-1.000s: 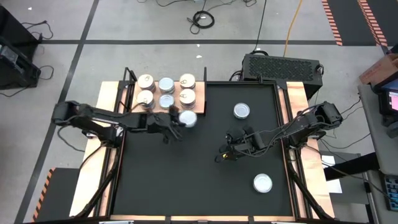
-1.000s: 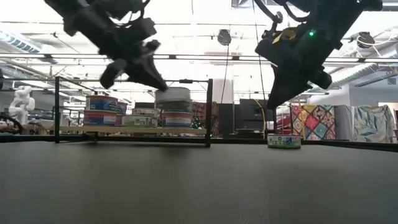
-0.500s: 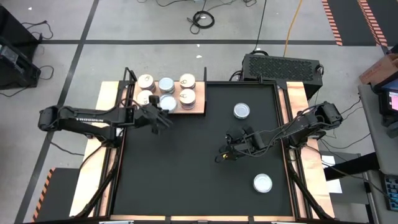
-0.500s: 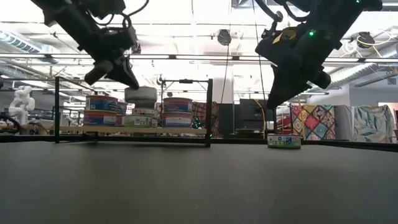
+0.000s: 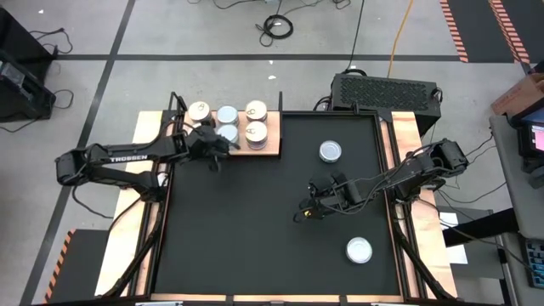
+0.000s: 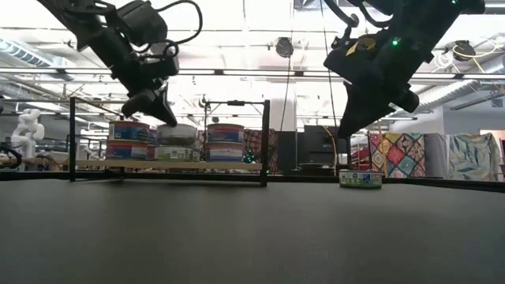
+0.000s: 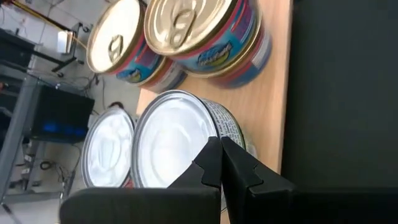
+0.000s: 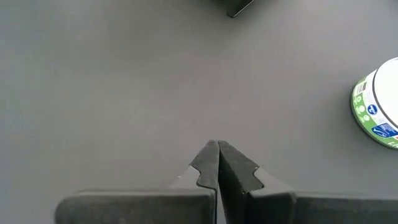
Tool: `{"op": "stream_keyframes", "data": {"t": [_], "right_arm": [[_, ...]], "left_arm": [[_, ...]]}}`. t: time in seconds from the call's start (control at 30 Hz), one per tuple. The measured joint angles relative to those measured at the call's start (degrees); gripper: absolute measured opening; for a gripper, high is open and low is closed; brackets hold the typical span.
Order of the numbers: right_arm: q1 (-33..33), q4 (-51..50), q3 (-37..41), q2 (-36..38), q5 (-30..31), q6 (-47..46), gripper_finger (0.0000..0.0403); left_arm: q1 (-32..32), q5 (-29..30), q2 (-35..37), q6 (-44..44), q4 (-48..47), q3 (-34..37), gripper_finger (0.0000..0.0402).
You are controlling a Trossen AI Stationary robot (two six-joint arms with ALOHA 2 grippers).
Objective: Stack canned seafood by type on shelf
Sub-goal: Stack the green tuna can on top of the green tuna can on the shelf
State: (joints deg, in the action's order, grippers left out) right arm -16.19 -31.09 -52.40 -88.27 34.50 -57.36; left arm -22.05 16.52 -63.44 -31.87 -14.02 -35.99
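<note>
We see the left gripper [image 5: 212, 146] at the near left corner of the shelf [image 5: 274, 150], its jaws pressed together and holding nothing, the tips resting against the edge of a white-lidded can [image 7: 171, 140] on the board. The shelf lies at the far left of the black mat [image 5: 272, 238] on the worktop and carries the other cans: two gold-lidded ones with pull-tabs [image 7: 202, 28] and another white-lidded one [image 7: 109, 152] show in the left wrist view. From above we count lids in two rows, a far row [image 5: 228, 115] and a near row [image 5: 256, 130]; the low view shows some of them stacked two high [image 6: 225, 142]. Two more cans sit loose on the mat, well apart: one at the far right [image 5: 331, 151], one at the near right [image 5: 359, 250]. The right gripper [image 5: 308, 211] hovers over bare mat between those two, jaws together and empty, with a green-labelled can [image 8: 379, 112] off to one side of it.
</note>
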Motion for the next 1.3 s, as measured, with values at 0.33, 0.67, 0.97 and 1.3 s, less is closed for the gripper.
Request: {"op": "stream_keyframes", "data": {"t": [0.33,0.67,0.97,1.3], "right_arm": [[0.0,0.0,0.0,0.0,-0.02,0.02,0.0],[0.0,0.02,0.0,0.0,-0.02,0.0,0.0],[0.0,0.02,0.0,0.0,-0.25,0.0,0.0],[1.69,-1.34,-0.38,0.0,-3.16,-0.51,0.0]], "left_arm": [[-0.25,0.94,-3.11,-0.05,0.05,0.0,0.0],[-0.24,2.5,-3.58,-0.22,0.05,-0.04,0.0013],[0.88,2.34,-3.29,-0.4,1.54,-0.09,0.0072],[7.11,-4.07,0.94,5.97,6.24,-0.11,0.0099]]}}
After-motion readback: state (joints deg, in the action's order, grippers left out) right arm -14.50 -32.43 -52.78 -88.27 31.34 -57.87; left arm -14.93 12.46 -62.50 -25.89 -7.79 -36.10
